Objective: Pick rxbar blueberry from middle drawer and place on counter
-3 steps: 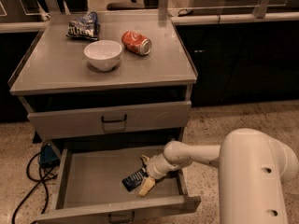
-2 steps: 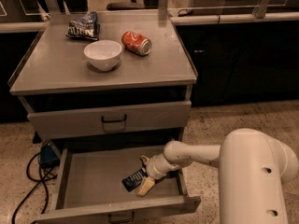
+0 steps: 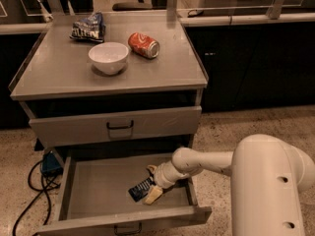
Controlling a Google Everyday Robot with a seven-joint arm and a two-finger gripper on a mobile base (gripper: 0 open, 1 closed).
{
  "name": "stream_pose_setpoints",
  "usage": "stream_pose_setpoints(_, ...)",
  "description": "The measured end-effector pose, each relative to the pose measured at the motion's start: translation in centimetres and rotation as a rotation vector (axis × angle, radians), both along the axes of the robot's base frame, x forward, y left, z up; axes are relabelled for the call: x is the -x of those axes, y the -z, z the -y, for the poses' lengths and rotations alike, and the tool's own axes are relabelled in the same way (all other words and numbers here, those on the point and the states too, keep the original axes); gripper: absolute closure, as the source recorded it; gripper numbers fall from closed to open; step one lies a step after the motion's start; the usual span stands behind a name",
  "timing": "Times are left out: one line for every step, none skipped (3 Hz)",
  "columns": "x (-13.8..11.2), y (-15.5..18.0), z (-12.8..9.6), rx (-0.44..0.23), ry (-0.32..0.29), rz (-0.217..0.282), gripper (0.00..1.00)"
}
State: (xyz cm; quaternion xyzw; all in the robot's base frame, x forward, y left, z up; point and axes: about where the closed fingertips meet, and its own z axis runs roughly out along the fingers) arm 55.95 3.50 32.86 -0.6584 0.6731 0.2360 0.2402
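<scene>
Camera view: the middle drawer (image 3: 98, 193) stands pulled out, and the rxbar blueberry (image 3: 140, 189) lies flat on its grey floor, right of the drawer's centre and near its front wall. The gripper (image 3: 151, 183) is down inside the same drawer, right at the bar's right-hand end, with the pale arm reaching in over the drawer's right wall. Whether the claw is clenched on the bar or released cannot be told from this angle. Above the drawer lies the counter (image 3: 167, 75), which carries a white bowl (image 3: 109, 57), a red can (image 3: 144, 45) and a blue bag (image 3: 88, 27); its right front part is bare. Handling, as a judgement: the bar is light and fairly stiff, but its wrapper is probably slick and slightly yielding, so it is best taken across the narrow width near the middle, not by the crimped ends, and lifted level over the drawer's front wall
</scene>
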Motion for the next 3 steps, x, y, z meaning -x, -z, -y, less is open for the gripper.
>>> stream_pose_setpoints(0.0,-0.8,0.0,0.0,0.0,0.0,1.0)
stream_pose_setpoints(0.0,-1.4,0.0,0.0,0.0,0.0,1.0)
stream_pose_setpoints(-0.2,-4.9,-2.6,0.045,-0.029,0.092,1.0)
